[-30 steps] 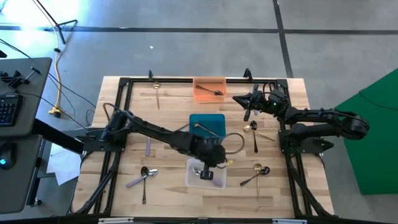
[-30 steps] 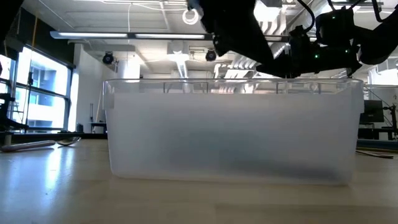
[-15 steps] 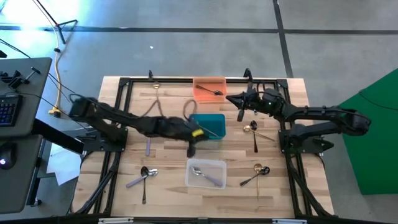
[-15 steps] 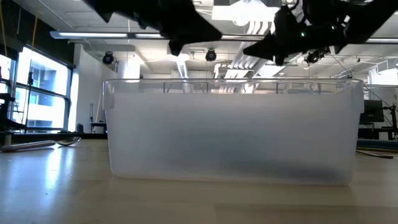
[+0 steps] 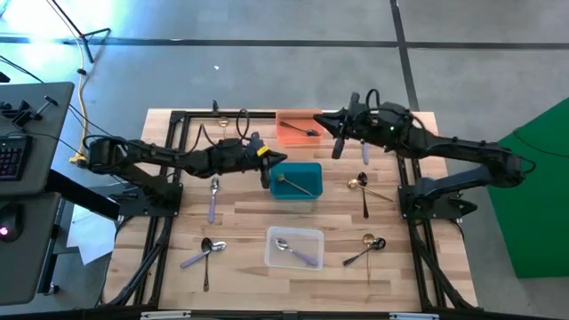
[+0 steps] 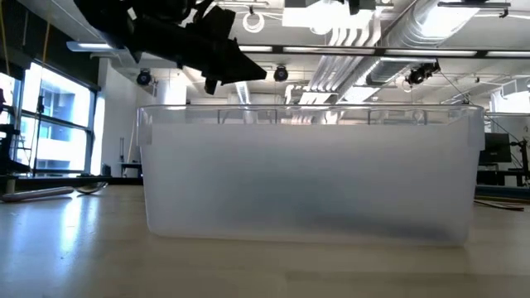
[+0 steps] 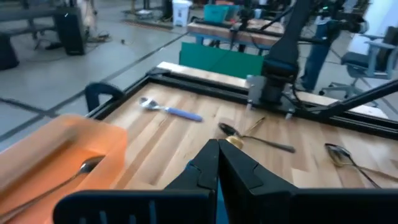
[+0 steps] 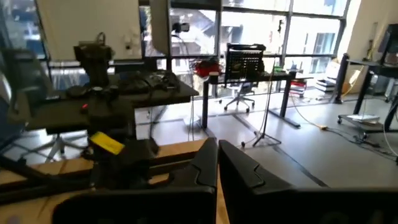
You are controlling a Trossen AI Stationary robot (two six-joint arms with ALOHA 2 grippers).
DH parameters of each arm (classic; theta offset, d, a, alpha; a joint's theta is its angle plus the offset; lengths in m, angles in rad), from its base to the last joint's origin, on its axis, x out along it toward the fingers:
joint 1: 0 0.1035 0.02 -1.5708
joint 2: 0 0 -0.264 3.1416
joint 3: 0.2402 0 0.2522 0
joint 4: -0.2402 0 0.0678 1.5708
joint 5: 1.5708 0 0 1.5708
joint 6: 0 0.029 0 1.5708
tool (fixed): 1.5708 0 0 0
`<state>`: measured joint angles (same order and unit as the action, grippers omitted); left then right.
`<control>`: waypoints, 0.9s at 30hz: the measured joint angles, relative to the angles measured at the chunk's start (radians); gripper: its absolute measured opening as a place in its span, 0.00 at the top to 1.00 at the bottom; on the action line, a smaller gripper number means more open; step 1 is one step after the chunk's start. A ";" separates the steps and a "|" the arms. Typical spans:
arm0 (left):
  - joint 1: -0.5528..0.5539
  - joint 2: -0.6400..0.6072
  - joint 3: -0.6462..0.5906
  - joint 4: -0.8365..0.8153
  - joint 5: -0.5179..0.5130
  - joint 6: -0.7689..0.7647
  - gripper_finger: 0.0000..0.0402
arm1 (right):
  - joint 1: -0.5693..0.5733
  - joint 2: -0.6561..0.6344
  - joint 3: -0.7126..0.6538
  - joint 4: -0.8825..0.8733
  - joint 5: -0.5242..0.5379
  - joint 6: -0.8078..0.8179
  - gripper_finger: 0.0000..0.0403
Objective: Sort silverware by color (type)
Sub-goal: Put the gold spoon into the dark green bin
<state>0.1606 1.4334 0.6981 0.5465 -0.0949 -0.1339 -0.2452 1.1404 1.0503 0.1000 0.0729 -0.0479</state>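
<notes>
The silverware lies spread over the table. A dark spoon [image 5: 308, 132] rests in the orange bin [image 5: 286, 118], a gold spoon [image 5: 294, 184] in the teal bin [image 5: 308, 169], and a silver spoon [image 5: 294, 252] in the clear bin [image 5: 316, 236]. Loose pieces lie at the left [image 5: 213, 198], front left [image 5: 204, 253], right [image 5: 361, 185] and front right [image 5: 368, 245]. My left gripper [image 5: 265, 176] is shut and empty, hanging at the teal bin's left edge. Shut and empty too, my right gripper [image 5: 337, 149] hovers by the orange bin's right side. In the left wrist view the shut fingers [image 7: 231, 167] point past the orange bin [image 7: 43, 140] toward a blue-handled spoon [image 7: 169, 110].
A black metal frame [image 5: 178, 160] borders the wooden table. The clear bin [image 6: 310, 174] fills the low view, with silverware [image 6: 50, 193] lying on the table to its left. A desk with a keyboard [image 5: 11, 156] stands beyond the table's left side.
My left arm has swung from over the clear bin back to the teal bin's left edge. The right gripper has moved left toward the orange bin.
</notes>
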 joint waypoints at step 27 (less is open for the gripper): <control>0.162 0.025 -0.219 0.411 0.250 0.093 1.00 | -0.020 0.002 -0.250 -0.204 0.040 0.029 1.00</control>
<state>0.3224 1.4586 0.4792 0.9578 0.1550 -0.0413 -0.2657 1.1427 0.8006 -0.1039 0.1131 -0.0188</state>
